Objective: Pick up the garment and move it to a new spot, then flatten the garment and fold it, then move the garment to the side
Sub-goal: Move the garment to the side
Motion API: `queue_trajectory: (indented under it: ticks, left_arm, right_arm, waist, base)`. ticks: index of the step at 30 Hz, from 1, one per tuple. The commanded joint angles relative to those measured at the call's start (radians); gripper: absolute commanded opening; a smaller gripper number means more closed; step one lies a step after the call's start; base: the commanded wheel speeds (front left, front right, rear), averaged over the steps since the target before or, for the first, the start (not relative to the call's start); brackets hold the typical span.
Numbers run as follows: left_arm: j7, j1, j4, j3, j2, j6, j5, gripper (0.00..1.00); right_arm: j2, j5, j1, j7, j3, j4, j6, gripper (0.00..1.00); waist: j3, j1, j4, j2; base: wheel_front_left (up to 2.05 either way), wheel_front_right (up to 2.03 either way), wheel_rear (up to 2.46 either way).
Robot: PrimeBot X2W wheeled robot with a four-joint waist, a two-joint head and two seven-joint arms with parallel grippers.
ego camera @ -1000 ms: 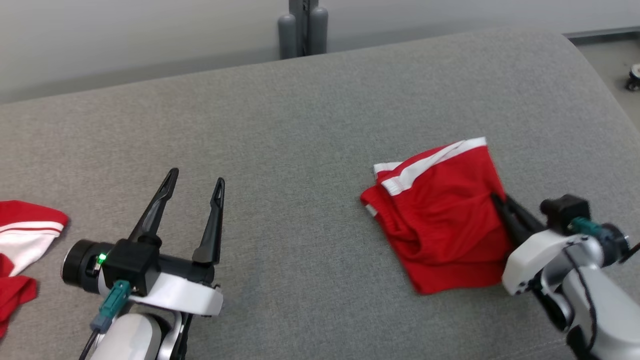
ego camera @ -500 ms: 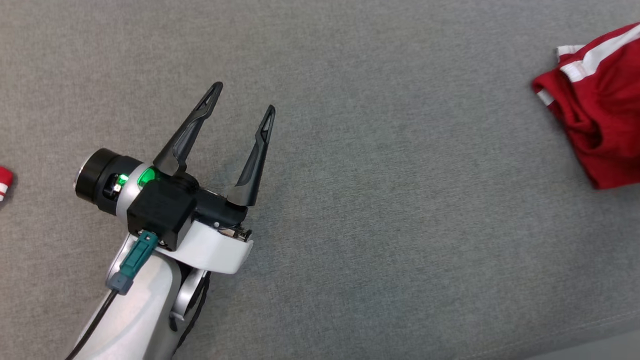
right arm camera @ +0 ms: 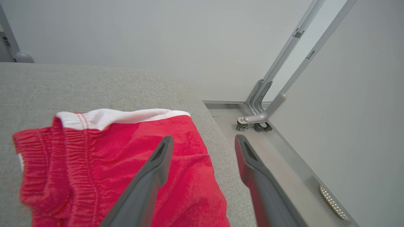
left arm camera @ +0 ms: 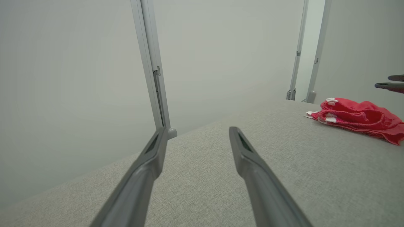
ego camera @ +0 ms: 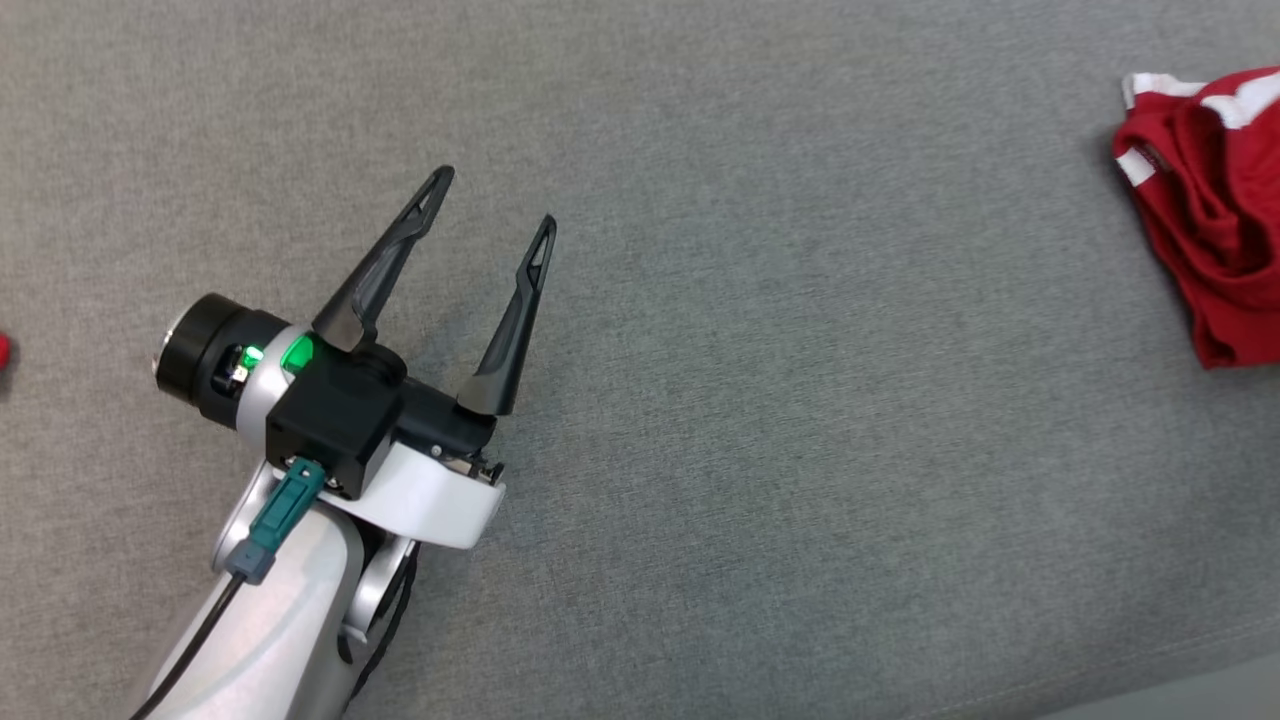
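The garment (right arm camera: pixel 79 157) is soft red cloth, gathered at the waistband; the cushion (ego camera: pixel 800 400) is matt grey woven fabric.

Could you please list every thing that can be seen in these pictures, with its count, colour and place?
shorts: one, red with white band, bunched at the cushion's right end.
cushion: one, grey fabric, beneath the shorts.
cloth scrap: one, red, head view's left edge.
frame posts: several, grey metal, behind and beside the cushion.
wheels: small cluster, dark, at a post's foot.
left claw: one, dark, open, above bare cushion.
right claw: one, dark, open, over the shorts' edge.
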Motion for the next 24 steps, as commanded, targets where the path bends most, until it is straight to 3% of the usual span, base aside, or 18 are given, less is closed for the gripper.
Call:
queue_trajectory:
  ticks: [1,8,14,20,24]
  left_arm:
    - [-0.005,0.015,0.004,0.002,0.004,0.004,-0.008,1.0]
    - [-0.017,0.08,0.03,0.014,0.007,0.024,-0.037,1.0]
    - [-0.029,0.149,0.047,0.039,0.004,0.057,-0.068,1.0]
    - [-0.039,0.217,0.059,0.062,-0.006,0.089,-0.102,1.0]
    - [-0.049,0.251,0.08,0.083,-0.013,0.106,-0.126,1.0]
  right_arm:
    - [0.011,-0.009,0.025,-0.007,-0.014,-0.014,0.0,1.0]
    - [0.103,-0.015,0.17,-0.006,-0.097,-0.187,0.0,1.0]
    - [0.214,-0.03,0.32,-0.006,-0.094,-0.378,0.0,1.0]
    - [0.318,-0.04,0.441,-0.006,-0.049,-0.535,0.0,1.0]
    - [0.353,-0.046,0.499,-0.005,-0.016,-0.626,0.0,1.0]
  waist:
    - [-0.023,0.0,-0.012,0.0]
    - [-0.114,0.0,-0.019,0.0]
    - [-0.194,0.0,0.002,0.0]
    - [-0.251,0.0,0.058,0.0]
    - [-0.277,0.0,0.12,0.0]
  base:
    - [0.0,0.0,0.0]
    - [0.0,0.0,0.0]
    - [0.0,0.0,0.0]
    - [0.0,0.0,0.0]
    - [0.0,0.0,0.0]
